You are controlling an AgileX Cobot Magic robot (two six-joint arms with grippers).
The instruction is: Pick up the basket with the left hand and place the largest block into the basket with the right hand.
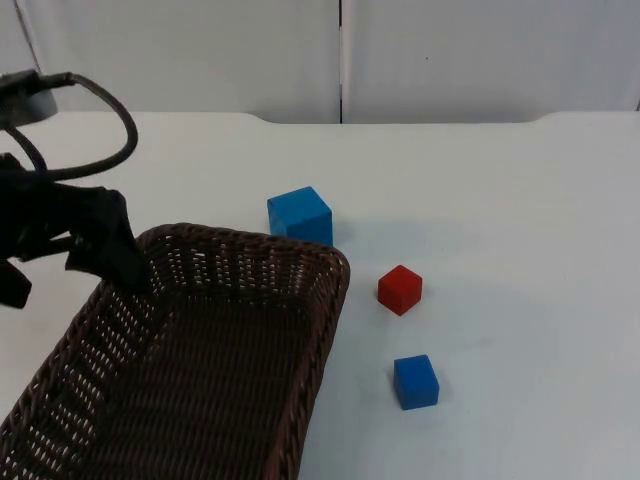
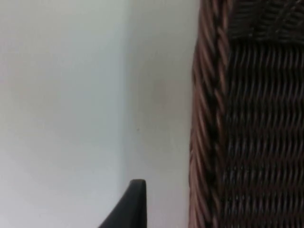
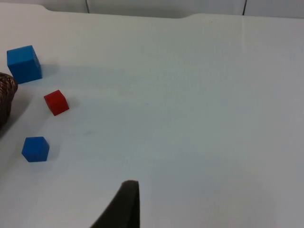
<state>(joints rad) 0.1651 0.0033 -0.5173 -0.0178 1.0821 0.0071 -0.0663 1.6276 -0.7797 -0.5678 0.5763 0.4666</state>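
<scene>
Three blocks lie on the white table [image 1: 520, 200] to the right of the brown wicker basket [image 1: 200, 350]: a large blue block [image 1: 300, 215] just beyond the basket's far right corner, a red block [image 1: 400, 289] near its right rim, and a small blue block [image 1: 416, 382] nearer the camera. The basket takes up the near left of the table, and the left gripper [image 1: 125, 262] sits at its far left rim; its fingers have not yet closed on the wicker, and the left wrist view puts the rim close beside a fingertip. I judge the basket pickup to be the step in hand, with the block step not begun. The right gripper waits off to the right, its wrist view looking across at all three blocks; its finger state is not discernible. Next, the rim must be firmly pinched and lifted level, then the right arm must reach for the large blue block. No brand, label or writing is readable anywhere.
</scene>
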